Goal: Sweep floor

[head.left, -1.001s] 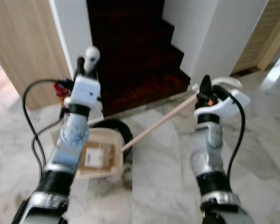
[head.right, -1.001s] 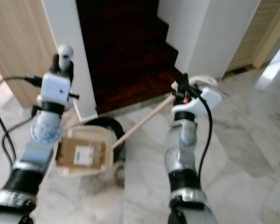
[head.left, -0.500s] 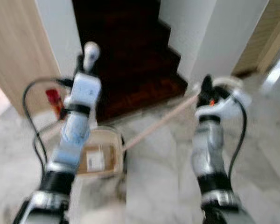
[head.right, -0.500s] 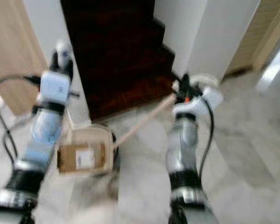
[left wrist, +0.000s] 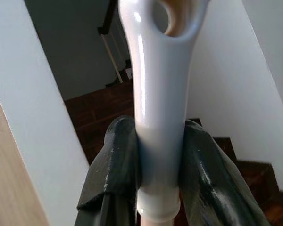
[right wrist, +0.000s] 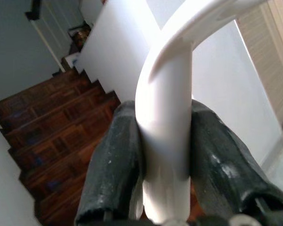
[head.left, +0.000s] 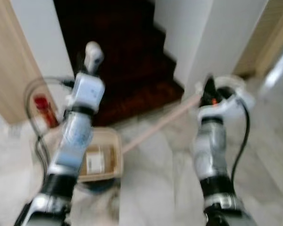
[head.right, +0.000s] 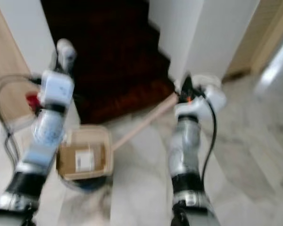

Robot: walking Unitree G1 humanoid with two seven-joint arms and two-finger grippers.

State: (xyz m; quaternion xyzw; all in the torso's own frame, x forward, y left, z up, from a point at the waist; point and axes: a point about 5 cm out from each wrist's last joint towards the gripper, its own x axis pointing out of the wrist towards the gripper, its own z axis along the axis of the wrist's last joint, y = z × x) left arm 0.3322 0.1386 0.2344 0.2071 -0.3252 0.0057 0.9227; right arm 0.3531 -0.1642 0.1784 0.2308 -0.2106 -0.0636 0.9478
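Carrying step: left gripper (left wrist: 158, 165) is clamped on the broom handle, right gripper (right wrist: 165, 160) on the dustpan handle (right wrist: 167, 108); lowering onto the floor (head.left: 151, 188) is judged next

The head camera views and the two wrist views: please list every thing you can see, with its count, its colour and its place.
Dustpan: one, beige with a white label inside, held up off the floor beneath the left arm.
Broom handle: one, pale glossy, clamped in the left gripper.
Dustpan stick: one, light wood, slanting from the dustpan up to the right gripper.
Dustpan handle: one, white, clamped in the right gripper.
Stairs: one flight, dark red-brown wood, straight ahead.
Red object: one, blurred, by the left wall.
Floor: pale marble.
Left gripper: black, raised.
Right gripper: black, raised.
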